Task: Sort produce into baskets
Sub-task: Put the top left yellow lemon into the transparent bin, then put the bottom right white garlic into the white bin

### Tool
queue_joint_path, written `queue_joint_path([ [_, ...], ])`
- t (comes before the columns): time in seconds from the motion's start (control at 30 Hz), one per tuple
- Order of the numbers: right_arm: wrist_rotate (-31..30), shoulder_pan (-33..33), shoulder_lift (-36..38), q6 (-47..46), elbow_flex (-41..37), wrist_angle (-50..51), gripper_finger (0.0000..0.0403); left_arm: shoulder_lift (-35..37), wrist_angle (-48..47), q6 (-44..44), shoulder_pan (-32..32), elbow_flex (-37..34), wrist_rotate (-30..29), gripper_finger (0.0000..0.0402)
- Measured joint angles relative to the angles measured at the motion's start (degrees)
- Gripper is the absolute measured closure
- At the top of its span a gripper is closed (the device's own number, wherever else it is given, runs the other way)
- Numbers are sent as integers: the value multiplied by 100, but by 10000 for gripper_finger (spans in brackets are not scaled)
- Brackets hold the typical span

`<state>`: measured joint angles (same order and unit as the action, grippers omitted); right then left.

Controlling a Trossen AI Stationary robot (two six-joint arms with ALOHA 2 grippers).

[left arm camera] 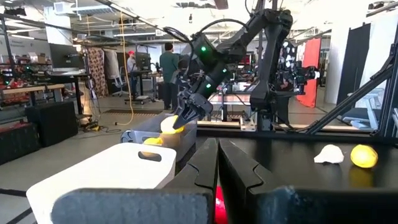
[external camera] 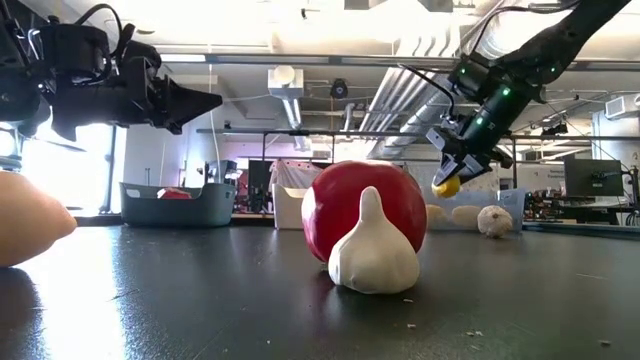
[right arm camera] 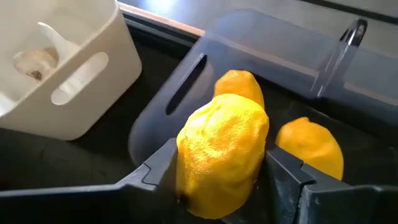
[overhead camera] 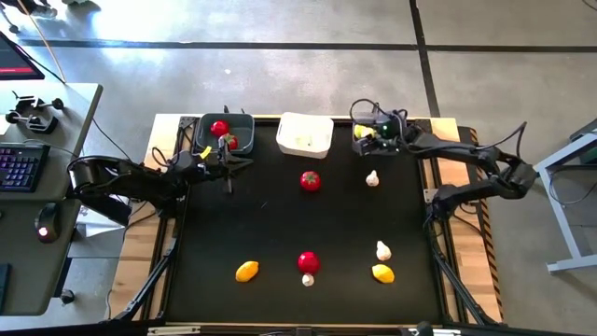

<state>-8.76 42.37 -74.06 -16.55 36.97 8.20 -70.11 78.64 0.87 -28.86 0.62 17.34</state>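
Observation:
My right gripper (overhead camera: 366, 134) is shut on a yellow lemon (right arm camera: 224, 152) over the right dark grey basket (right arm camera: 367, 81), where two more lemons (right arm camera: 309, 146) lie. The white basket (overhead camera: 305, 133) beside it holds a garlic bulb (right arm camera: 34, 62). The left grey basket (overhead camera: 224, 131) holds two tomatoes (overhead camera: 219, 128). My left gripper (overhead camera: 229, 173) is shut and empty, just near of that basket. A tomato (overhead camera: 310, 181), garlic bulbs (overhead camera: 372, 177) and lemons (overhead camera: 382, 273) lie loose on the black table. My right gripper pinches the lemon's two opposite sides (right arm camera: 186, 155) between its two fingers (right arm camera: 283, 171). The fingers slant down from above. The lemon is held at about the rim of the right grey basket, as the low view (external camera: 447, 185) also shows.
At the near side lie a lemon (overhead camera: 246, 271), an apple (overhead camera: 308, 262) with a garlic bulb (overhead camera: 308, 279) against it, and another garlic bulb (overhead camera: 383, 250). A desk with a keyboard (overhead camera: 20, 168) stands off the table's left. People stand in the room beyond (left arm camera: 168, 68).

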Motion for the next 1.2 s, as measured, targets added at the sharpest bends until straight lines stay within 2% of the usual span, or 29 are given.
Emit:
queue_joint_path([
  [0.2, 497, 339, -23, 144, 0, 127, 252, 0, 10, -93, 0, 0, -7, 401],
  [0.47, 585, 453, -24, 101, 1, 192, 251, 0, 54, -94, 0, 0, -22, 401],
  [0.7, 582, 453, -24, 53, 2, 186, 166, 0, 54, -99, 0, 0, -22, 401],
  [0.83, 578, 453, -24, -7, 2, 137, 147, 0, 54, -103, 0, 0, -22, 401],
  [1.07, 440, 433, -17, 207, 133, 116, 145, 0, 53, -99, 0, -1, -20, 401],
  [1.2, 348, 164, 128, 490, 334, 159, 176, 0, 44, -98, 0, 0, -21, 401],
])
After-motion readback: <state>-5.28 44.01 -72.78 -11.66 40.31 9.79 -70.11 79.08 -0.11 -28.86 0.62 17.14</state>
